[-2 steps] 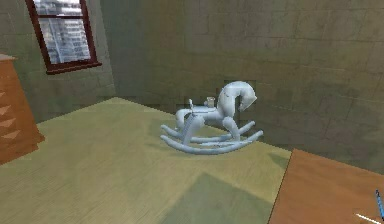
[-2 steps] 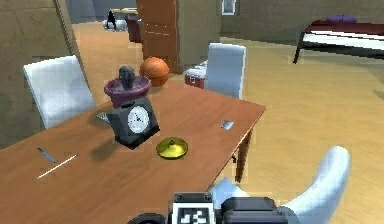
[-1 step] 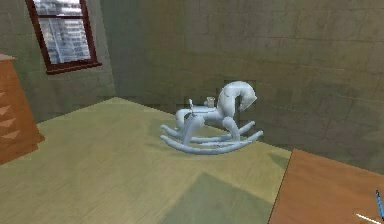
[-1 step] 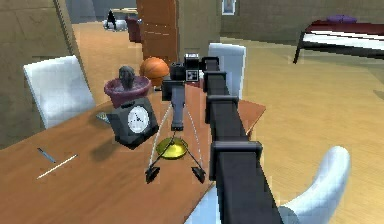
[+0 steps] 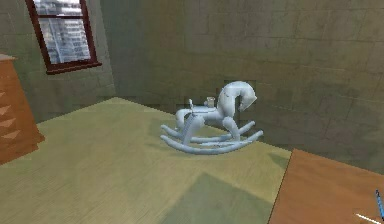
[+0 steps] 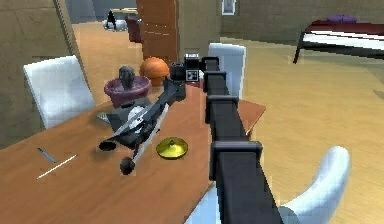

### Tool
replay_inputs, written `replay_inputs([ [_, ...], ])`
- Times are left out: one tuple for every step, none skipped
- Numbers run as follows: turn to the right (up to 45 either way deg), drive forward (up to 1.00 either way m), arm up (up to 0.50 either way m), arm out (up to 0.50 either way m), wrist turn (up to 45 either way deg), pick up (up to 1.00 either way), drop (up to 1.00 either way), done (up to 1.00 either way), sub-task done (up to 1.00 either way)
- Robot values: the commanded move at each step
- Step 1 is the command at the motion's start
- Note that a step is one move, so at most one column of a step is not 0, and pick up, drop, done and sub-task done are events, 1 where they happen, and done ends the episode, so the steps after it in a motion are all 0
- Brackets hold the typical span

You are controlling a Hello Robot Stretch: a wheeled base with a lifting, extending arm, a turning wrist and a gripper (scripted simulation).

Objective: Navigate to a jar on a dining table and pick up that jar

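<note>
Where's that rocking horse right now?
In the forward view's middle, the pale rocking horse stands on the floor by the far wall, right of the window and beyond the corner of a wooden tabletop.

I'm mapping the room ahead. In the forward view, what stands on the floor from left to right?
Wooden dresser → pale rocking horse → wooden table, its corner at the lower right.

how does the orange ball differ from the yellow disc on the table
The orange ball is round; the yellow disc is flat. The ball sits at the table's far side beside a dark red bowl; the disc lies nearer, beside the arm. Both rest on the wooden table.
</note>
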Motion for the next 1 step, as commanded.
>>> replay_inputs([
  [0.0, 0.00, 0.00, 0.00, 45.0, 0.00, 0.00, 0.00, 0.00],
])
